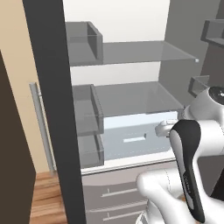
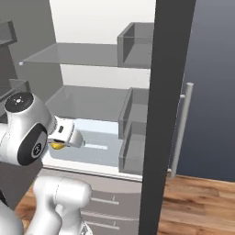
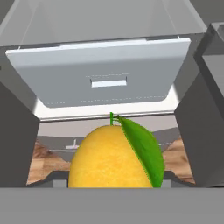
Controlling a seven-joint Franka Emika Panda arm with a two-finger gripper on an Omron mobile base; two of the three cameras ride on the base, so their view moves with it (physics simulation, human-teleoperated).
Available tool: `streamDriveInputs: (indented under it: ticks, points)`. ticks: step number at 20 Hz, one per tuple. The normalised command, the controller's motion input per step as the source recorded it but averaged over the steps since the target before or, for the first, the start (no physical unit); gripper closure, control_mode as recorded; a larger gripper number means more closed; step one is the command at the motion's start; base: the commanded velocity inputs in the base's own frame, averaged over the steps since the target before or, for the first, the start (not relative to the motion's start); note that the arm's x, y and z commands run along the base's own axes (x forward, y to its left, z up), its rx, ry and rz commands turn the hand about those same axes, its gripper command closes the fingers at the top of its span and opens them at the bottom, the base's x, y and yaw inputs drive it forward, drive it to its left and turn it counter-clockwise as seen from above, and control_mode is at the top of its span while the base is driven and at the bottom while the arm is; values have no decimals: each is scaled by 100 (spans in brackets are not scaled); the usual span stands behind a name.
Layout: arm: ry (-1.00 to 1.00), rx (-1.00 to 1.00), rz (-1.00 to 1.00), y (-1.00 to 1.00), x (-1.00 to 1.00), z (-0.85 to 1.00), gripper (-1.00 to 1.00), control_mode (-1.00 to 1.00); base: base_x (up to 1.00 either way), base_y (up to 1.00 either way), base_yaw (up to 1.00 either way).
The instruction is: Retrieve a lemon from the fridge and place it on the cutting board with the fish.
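End effector partly closed on the lemon, 2 dark fingers flanking the yellow fruit on either side, green leaf draped over one flank, stem pointing ahead. A sliver of the same yellow peeking out below the white wrist in the right base view. Straight ahead, the fridge standing open: pale drawer front with a recessed handle slot just beyond the fruit, glass shelves above it, grey door bins off to the sides.

Best to draw straight back out, keeping grip pressure steady and wrist level, clearing the door bins and the dark door edge before swinging toward the cutting board.

No brand, label or readable writing anywhere.
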Motion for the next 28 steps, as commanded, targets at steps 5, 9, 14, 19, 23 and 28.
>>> streamDriveInputs:
  ticks: [5,9,14,19,23,28]
  points:
    - [0,0,0,0,0,0,100,100,-84,0,-7]
    - [0,0,0,0,0,0,100,100,-91,0,-7]
    - [0,0,0,0,0,0,100,100,-89,0,-8]
    - [0,0,0,0,0,0,100,100,-81,-9,-17]
    - [0,0,0,0,0,0,100,100,-20,-45,-44]
    - [0,0,0,0,0,0,100,100,0,-43,-68]
